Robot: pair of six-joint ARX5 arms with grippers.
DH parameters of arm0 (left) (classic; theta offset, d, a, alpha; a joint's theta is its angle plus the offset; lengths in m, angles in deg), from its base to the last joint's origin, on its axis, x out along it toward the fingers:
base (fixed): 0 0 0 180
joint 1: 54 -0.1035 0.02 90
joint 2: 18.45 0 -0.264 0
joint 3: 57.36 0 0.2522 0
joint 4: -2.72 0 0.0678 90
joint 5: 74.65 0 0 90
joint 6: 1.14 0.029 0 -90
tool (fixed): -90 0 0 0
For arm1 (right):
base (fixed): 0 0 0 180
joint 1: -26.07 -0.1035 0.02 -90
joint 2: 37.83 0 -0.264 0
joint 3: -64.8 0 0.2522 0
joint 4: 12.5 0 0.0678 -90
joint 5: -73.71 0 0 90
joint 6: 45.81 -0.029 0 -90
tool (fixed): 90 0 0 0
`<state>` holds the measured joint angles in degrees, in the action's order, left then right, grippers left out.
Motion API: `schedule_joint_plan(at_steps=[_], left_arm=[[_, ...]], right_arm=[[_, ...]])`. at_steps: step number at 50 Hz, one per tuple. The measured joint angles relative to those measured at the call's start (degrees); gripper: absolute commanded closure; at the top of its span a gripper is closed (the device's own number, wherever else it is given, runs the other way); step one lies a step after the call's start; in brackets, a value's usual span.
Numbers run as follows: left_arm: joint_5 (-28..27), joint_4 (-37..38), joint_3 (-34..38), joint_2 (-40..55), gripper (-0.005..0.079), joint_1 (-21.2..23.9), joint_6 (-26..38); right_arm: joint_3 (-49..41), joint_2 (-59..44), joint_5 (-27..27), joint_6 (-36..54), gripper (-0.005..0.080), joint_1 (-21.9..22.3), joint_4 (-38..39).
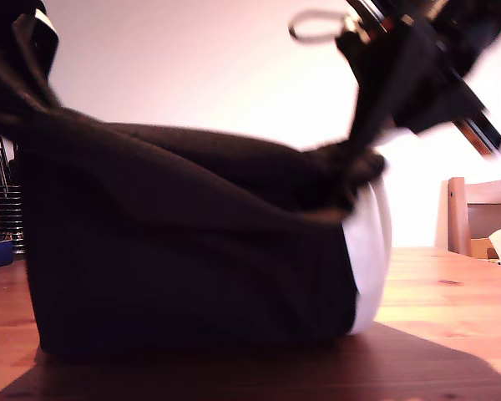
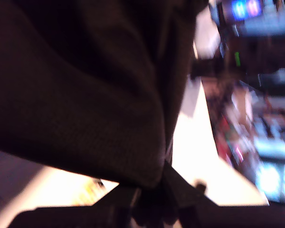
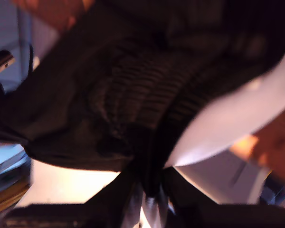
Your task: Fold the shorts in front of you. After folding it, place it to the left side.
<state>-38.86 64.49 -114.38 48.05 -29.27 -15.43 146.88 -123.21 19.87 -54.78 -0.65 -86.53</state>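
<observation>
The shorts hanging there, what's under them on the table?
Under the shorts I see only wooden table with a dark shadow. Their lower edge appears to meet it; anything behind the cloth is hidden. My first gripper and second gripper hold them.

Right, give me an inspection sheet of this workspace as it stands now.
Surface: wooden table, with a shadow under the cloth.
Job's things: black shorts held up at both top ends, hanging in a wide drape; white part at the exterior view's right; lower edge down by the table.
Clutter: a blue item at the exterior view's far left, a white crumpled one at its far right.
Grippers: my first pincer shut on the shorts; my second pincer shut on the shorts at the ribbed band.
Cables: one cable loop by the arm at the exterior view's upper right.
Surroundings: wooden chair at the exterior view's right, wire rack at its left.
</observation>
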Motion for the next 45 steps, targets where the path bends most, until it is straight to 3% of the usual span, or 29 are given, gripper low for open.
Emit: schedule_joint_plan(at_steps=[17, 32, 45], left_arm=[[9.3, -10.3, -0.5, 0.0, 0.0766, -7.8, -0.4], [20.3, -20.2, -0.5, 0.5, 0.0766, -8.4, -0.7], [25.4, -28.5, -0.6, 10.5, 0.0766, -8.4, 0.1]], right_arm=[[2.5, -0.6, -3.6, -3.3, 0.0765, 0.5, 10.1], [2.6, -8.7, -3.8, -8.8, 0.0765, 0.8, 23.0], [7.3, -16.9, -4.6, -10.9, 0.0765, 0.8, 31.5]])
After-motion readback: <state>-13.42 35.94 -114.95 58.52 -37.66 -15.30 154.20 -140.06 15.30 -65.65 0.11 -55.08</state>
